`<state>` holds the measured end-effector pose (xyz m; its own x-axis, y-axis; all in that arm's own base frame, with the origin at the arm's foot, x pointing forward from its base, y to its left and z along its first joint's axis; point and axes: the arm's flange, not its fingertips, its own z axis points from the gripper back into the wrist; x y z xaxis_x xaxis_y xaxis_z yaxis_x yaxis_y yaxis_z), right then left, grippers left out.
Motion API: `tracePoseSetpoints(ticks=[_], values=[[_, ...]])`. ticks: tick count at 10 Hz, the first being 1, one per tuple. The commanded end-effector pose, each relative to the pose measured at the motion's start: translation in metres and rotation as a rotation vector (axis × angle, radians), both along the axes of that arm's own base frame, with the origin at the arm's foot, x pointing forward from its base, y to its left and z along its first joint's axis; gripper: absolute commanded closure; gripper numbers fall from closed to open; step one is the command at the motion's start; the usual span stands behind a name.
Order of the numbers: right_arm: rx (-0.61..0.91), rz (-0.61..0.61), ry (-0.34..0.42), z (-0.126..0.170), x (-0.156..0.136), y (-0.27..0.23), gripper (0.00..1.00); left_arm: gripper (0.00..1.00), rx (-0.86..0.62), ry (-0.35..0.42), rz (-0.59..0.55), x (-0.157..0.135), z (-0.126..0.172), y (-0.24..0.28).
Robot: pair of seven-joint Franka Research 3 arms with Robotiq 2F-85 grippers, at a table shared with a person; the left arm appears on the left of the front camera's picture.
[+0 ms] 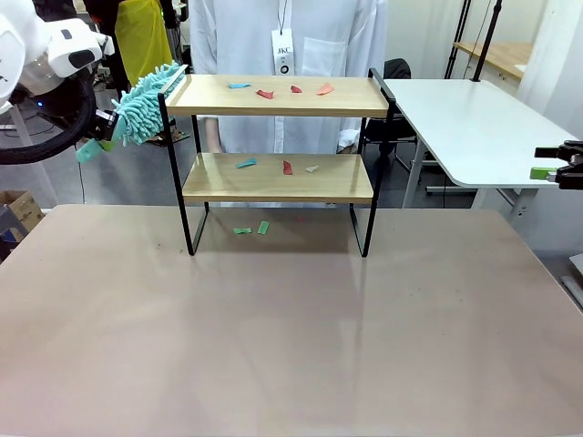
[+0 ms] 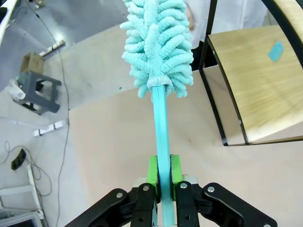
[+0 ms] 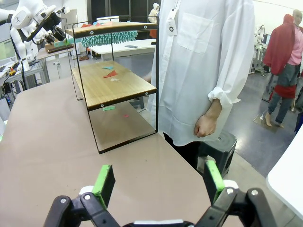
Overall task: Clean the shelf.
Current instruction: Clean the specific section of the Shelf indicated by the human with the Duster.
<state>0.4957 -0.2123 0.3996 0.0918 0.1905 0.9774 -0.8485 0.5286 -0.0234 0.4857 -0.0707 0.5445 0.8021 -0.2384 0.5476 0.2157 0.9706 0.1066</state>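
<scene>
My left pincer (image 2: pixel 161 171) clamps the teal duster (image 2: pixel 158 45) at the shelf's (image 1: pixel 273 107) top-left end; next, sweep the paper scraps (image 1: pixel 266 93) off. My right pincer (image 3: pixel 160 182) hangs wide, empty.

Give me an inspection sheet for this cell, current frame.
Surface: beige table, no spills seen.
Job's things: shelf upright at the far side; teal duster, head at the top tier's left end.
Clutter: paper scraps, four on the top board, three on the lower board, at least two green ones on the table beneath.
Grippers: left gripper shut on the duster handle; right gripper open, holding nothing.
Cables: black hose looped at the left arm.
Surroundings: person in a white shirt standing behind the shelf; second white table; grey stool on the floor.
</scene>
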Motion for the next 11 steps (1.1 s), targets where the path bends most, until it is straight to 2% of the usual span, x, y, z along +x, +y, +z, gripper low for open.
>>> tracePoseSetpoints(ticks=[1, 2, 3, 4, 5, 7, 9, 11], values=[[0.001, 0.001, -0.005, 0.002, 0.000, 0.002, 0.00, 1.00, 0.011, -0.008, -0.008, 0.000, 0.002, 0.002], [0.001, 0.001, -0.005, 0.002, 0.000, 0.002, 0.00, 1.00, 0.011, -0.008, -0.008, 0.000, 0.002, 0.002], [0.001, 0.001, -0.005, 0.002, 0.000, 0.002, 0.00, 0.87, 0.000, 0.000, 0.000, 0.000, 0.000, 0.000], [0.001, 0.001, -0.005, 0.002, 0.000, 0.002, 0.00, 0.87, 0.071, -0.013, -0.032, -0.005, 0.017, 0.014], [0.001, 0.001, -0.005, 0.002, 0.000, 0.002, 0.00, 0.87, 0.083, -0.010, -0.062, -0.015, 0.039, 0.033], [0.001, 0.001, -0.005, 0.002, 0.000, 0.002, 0.00, 0.87, 0.233, 0.073, -0.164, -0.033, 0.070, 0.054], [0.001, 0.001, -0.005, 0.002, 0.000, 0.002, 0.00, 0.87, 0.368, 0.212, -0.344, -0.055, 0.097, 0.062], [0.001, 0.001, -0.005, 0.002, 0.000, 0.002, 0.00, 0.87, 0.569, 0.312, -0.393, -0.077, 0.120, 0.070]])
